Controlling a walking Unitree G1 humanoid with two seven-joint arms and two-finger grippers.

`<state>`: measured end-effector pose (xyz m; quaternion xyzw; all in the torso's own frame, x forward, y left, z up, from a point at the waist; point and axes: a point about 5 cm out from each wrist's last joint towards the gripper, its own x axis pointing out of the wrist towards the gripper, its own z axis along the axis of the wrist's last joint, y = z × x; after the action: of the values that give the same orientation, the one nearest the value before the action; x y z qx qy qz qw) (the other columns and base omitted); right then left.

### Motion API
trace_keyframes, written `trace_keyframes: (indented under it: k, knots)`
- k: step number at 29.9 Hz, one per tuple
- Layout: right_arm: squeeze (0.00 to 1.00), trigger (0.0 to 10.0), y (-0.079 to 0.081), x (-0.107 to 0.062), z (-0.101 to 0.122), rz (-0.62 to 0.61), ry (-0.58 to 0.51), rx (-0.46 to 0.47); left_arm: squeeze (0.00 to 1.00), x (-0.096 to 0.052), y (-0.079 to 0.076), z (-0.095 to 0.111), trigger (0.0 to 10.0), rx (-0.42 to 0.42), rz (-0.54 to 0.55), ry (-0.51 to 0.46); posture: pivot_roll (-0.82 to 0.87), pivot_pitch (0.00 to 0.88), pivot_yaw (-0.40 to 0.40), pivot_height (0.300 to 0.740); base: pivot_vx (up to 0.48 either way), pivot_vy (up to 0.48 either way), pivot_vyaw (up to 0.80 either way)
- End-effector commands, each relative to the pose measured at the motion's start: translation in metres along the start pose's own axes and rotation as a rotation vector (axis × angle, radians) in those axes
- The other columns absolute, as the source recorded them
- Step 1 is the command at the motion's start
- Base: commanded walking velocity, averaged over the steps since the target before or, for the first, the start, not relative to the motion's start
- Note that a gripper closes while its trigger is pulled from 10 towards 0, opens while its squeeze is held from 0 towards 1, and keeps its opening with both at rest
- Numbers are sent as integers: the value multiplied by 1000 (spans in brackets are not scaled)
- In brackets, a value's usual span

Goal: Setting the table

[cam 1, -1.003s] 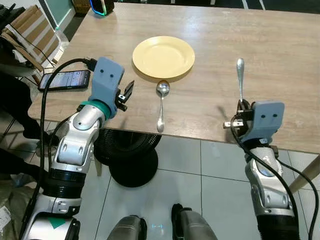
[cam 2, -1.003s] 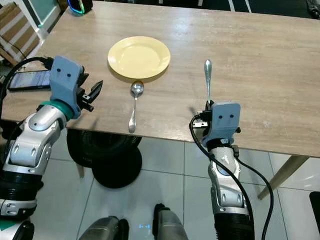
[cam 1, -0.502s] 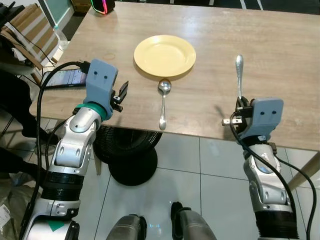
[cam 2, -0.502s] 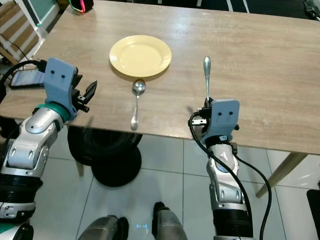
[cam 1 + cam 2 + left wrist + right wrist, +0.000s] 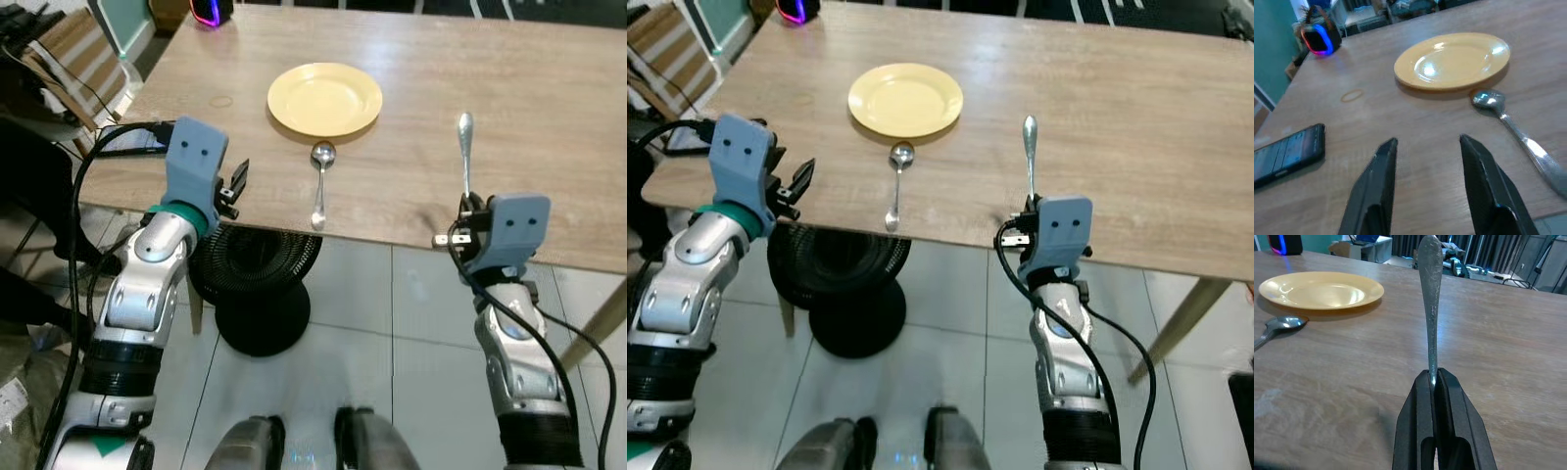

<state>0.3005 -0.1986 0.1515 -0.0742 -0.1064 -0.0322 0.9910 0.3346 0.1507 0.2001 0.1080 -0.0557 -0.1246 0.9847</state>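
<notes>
1. Right wrist view is showing the right gripper (image 5: pixel 1434 382) pinching a utensil (image 5: pixel 1430 293) between closed fingers, its handle end pointing out over the table (image 5: pixel 549 108).
2. It is carrying it back, away from the yellow plate (image 5: pixel 324 99) and the spoon (image 5: pixel 319 181) lying below the plate.
3. Left gripper (image 5: pixel 1427 161) is hovering empty, fingers spread, near the table's edge.
</notes>
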Motion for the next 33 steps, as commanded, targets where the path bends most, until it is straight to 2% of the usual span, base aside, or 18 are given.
trace_keyframes:
  k: [1,33]
  knots:
    - [0,10000,0,-3,-5,-5,14,5,0,-1,1,-1,10000,-7,3,2,27,81,60,740,-356,0,0]
    - [0,10000,-1,1,-6,3,9,0,0,0,0,-1,10000,-5,0,-6,24,58,53,740,-353,0,0]
